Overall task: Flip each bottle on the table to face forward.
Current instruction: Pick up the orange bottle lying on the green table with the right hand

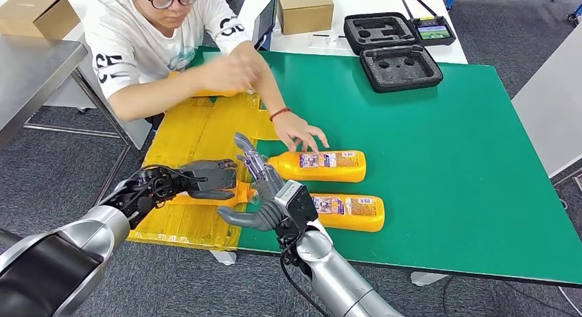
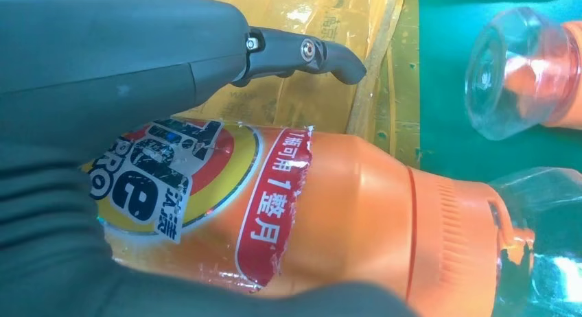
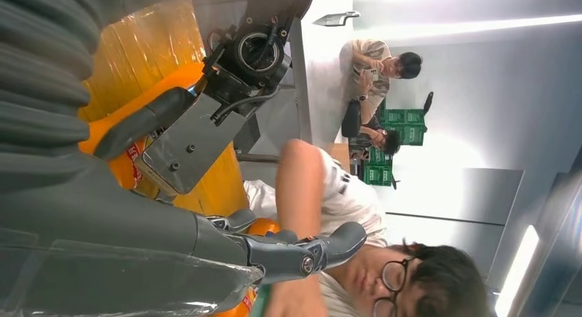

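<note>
Green worktop [image 1: 467,159]: carries two orange detergent bottles lying on their sides, far bottle [image 1: 319,165] under a person's hand [image 1: 298,130], near bottle [image 1: 346,212].
Third bottle [image 2: 329,214]: gripped by the left hand [image 1: 206,180] over yellow sheeting [image 1: 199,135].
Right hand [image 1: 257,193]: fingers spread at the bottles' caps; it holds nothing.

Orange bottles [image 1: 322,166] with multicoloured printed labels, clear caps, on green table mat [image 1: 446,145]; yellow taped sheet [image 1: 199,145] beside it; black foam cases [image 1: 398,66]; person in white black-printed shirt [image 1: 151,36].
</note>
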You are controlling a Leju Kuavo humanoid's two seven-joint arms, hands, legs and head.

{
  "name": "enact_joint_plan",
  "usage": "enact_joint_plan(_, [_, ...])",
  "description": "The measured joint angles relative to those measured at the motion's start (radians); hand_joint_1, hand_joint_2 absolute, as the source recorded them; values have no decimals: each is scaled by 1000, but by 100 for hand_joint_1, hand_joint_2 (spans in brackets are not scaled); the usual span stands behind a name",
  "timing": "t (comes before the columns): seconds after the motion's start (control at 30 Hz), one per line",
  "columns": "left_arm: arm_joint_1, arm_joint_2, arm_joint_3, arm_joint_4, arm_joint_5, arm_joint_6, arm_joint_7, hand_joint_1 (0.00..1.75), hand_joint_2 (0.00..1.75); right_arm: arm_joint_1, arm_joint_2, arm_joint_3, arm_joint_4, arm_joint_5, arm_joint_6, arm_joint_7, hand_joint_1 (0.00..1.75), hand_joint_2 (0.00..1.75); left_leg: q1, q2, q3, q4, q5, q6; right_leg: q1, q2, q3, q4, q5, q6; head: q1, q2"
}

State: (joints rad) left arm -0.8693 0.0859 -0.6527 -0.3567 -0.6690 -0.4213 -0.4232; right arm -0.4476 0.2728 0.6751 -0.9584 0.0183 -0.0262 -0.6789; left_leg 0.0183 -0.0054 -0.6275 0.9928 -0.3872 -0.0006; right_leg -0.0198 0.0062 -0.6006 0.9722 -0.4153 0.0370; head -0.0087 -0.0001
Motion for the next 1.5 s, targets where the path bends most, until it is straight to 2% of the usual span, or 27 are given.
enact_joint_plan(0.23, [13, 13, 16, -12, 27, 51, -23, 0, 0, 1, 0, 4, 3, 3, -8, 6, 0, 175, 0, 0, 1, 0, 0, 0, 0, 0, 0, 0, 0, 0, 0, 0])
enact_joint_plan(0.33, [26, 20, 37, -26, 54, 127, -27, 0, 0, 4, 0, 8, 4, 8, -18, 17, 0, 175, 0, 1, 1, 0, 0, 0, 0, 0, 0, 0, 0, 0, 0, 0])
enact_joint_plan(0.43, [47, 22, 72, -46, 83, 279, -40, 0, 0, 8, 0, 12, 4, 13, -26, 26, 0, 175, 0, 1, 1, 0, 0, 0, 0, 0, -1, 0, 0, 0, 0, 0])
enact_joint_plan(0.5, [61, 20, 100, -64, 99, 418, -69, 0, 0, 11, 0, 14, 4, 15, -29, 30, 0, 175, 0, 1, 0, 0, 0, 0, 0, 0, -1, 0, 0, 0, 0, 0])
enact_joint_plan(0.67, [110, -4, 213, -153, 101, 961, -217, 0, 0, 17, 1, 21, 3, 11, -37, 38, 0, 175, 0, 1, -1, 0, 0, 0, 0, 0, -2, 0, 0, 0, 0, 0])
enact_joint_plan(0.73, [144, -19, 279, -223, 28, 1067, -259, 0, 0, 17, 4, 26, 2, 6, -38, 39, 0, 175, 0, 1, -1, 0, 0, 0, 0, 0, -2, 0, 0, 0, 0, 0])
enact_joint_plan(0.83, [213, -54, 422, -373, -116, 1083, -276, 0, 0, 17, 5, 35, 2, 11, -43, 40, 0, 175, 0, 1, -2, 0, 0, 0, 0, 1, -3, 0, 0, 0, 0, 0])
enact_joint_plan(1.0, [271, -91, 567, -529, -155, 1083, -277, 0, 0, 17, 5, 43, 2, 21, -46, 40, 0, 175, 0, 2, -2, 0, -1, 0, 0, 2, -4, 0, 0, 0, 0, 0])
enact_joint_plan(1.1, [299, -100, 620, -595, -100, 1083, -277, 0, 0, 17, 0, 45, -6, 64, -56, 53, 0, 175, 2, 2, -2, 0, 0, -1, 2, 2, -4, 0, 0, 0, 0, 0])
enact_joint_plan(1.2, [325, -98, 650, -636, 74, 1083, -276, 0, 0, 14, -29, 49, -41, 191, -70, 126, 0, 175, 2, 2, -2, 0, 0, -1, 2, 2, -3, 0, 0, 0, 0, 0])
enact_joint_plan(1.33, [393, -65, 651, -676, 363, 1071, -276, 0, 175, -8, -122, 48, -111, 433, -57, 318, 0, 175, 1, 2, -2, 0, -1, 0, 1, 2, -3, 0, 0, 0, 0, 0])
enact_joint_plan(1.4, [454, -47, 650, -715, 482, 1045, -277, 0, 175, -20, -183, 35, -132, 508, -39, 380, 0, 175, 0, 2, -2, 0, -1, 0, 0, 1, -3, -1, 0, 0, 0, 0])
enact_joint_plan(1.5, [554, -30, 650, -782, 587, 991, -277, 0, 175, -29, -284, 8, -146, 588, -20, 429, 0, 175, -1, 1, -2, 0, -1, 0, -1, 0, -3, -1, 0, 0, 0, 0])
